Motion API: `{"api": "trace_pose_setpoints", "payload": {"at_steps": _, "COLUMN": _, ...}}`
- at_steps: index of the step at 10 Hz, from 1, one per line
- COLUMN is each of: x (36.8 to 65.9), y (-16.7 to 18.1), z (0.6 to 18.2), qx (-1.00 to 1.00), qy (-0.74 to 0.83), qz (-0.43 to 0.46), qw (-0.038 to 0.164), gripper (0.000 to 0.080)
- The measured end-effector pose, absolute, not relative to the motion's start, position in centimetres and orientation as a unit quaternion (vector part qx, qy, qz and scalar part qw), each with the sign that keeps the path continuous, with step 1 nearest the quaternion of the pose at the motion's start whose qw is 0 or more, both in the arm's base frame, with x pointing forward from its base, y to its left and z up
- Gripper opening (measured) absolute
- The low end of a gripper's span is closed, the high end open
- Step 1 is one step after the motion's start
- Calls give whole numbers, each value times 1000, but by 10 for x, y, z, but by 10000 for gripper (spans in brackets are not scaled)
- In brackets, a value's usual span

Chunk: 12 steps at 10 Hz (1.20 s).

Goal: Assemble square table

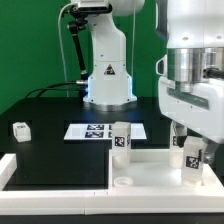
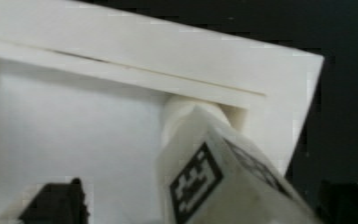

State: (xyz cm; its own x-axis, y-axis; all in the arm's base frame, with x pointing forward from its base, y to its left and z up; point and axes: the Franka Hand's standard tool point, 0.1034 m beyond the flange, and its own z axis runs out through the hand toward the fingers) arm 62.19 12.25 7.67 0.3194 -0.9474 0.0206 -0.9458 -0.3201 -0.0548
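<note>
Exterior view, white square top, tagged legs

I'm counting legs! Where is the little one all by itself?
In the exterior view, that leg sits on the black table at the far left, left of the marker board.

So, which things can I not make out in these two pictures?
- Exterior view: a tagged leg covers one of the gripper's fingertips, so its hold on the leg is unclear.
- Wrist view: that leg hides the part of the square top beneath it, so seating cannot be judged.
- Exterior view: the square top is cut off by the picture's right edge.
- Exterior view: the lying leg is too small to read its tag.
</note>
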Motion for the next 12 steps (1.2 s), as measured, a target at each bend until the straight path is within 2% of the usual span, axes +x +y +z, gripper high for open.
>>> {"api": "trace_pose_setpoints", "payload": {"at_steps": 1, "x": 628, "y": 130, "z": 81, "qx": -860, "qy": 510, "qz": -19, "qw": -13, "gripper": 648}}
{"api": "trace_pose_setpoints", "payload": {"at_steps": 3, "x": 635, "y": 143, "z": 83, "qx": -914, "qy": 405, "qz": -27, "qw": -23, "gripper": 648}}
{"api": "trace_pose_setpoints", "payload": {"at_steps": 6, "x": 636, "y": 138, "z": 83, "qx": -952, "qy": 302, "qz": -27, "qw": -28, "gripper": 648}}
{"api": "trace_pose_setpoints", "payload": {"at_steps": 8, "x": 636, "y": 137, "z": 83, "qx": -955, "qy": 293, "qz": -26, "qw": -29, "gripper": 648}}
{"api": "trace_pose_setpoints", "payload": {"at_steps": 9, "x": 639, "y": 134, "z": 84, "qx": -958, "qy": 284, "qz": -33, "qw": -22, "gripper": 648}}
{"api": "trace_pose_setpoints", "payload": {"at_steps": 10, "x": 645, "y": 125, "z": 85, "qx": -959, "qy": 278, "qz": -55, "qw": -5, "gripper": 648}}
{"api": "trace_pose_setpoints", "payload": {"at_steps": 12, "x": 646, "y": 118, "z": 82, "qx": -957, "qy": 279, "qz": -72, "qw": 4, "gripper": 648}}
